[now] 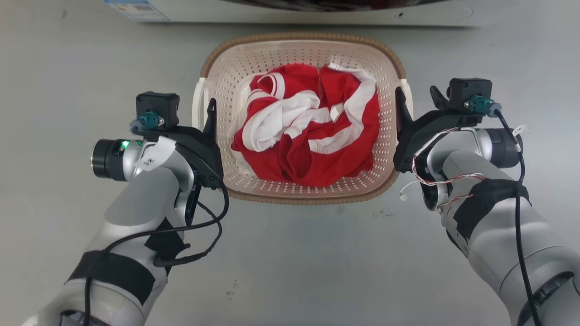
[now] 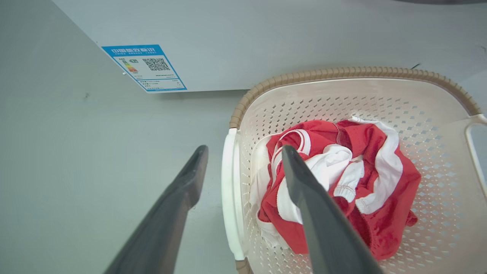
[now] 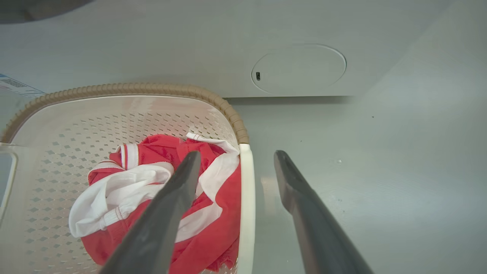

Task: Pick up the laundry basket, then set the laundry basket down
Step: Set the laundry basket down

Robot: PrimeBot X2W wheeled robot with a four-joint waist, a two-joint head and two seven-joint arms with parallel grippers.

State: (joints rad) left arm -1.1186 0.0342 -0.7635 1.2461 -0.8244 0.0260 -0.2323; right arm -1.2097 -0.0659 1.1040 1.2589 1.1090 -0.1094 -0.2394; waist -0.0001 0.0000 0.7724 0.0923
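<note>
basket (image 1: pixel 299 36): cream, perforated, brown rim; on the grey floor (image 1: pixel 290 262), toward 12 o'clock in the head view, between the two grippers.
garment (image 1: pixel 312 127): red and white, crumpled, lying in the middle of the basket.
left gripper (image 2: pixel 244 151): at the basket's 9 o'clock; fingers spread, one inside the wall and one outside, astride the left handle (image 2: pixel 228 190); contact cannot be told.
right gripper (image 3: pixel 236 155): at the basket's 3 o'clock; fingers spread, astride the right handle (image 3: pixel 246 198) the same way.
washer (image 1: pixel 317 16): white front at the basket's 12 o'clock, near the rim.
label (image 2: pixel 144 68): blue-edged sticker with a qr code, on the washer, at the basket's 11 o'clock.
</note>
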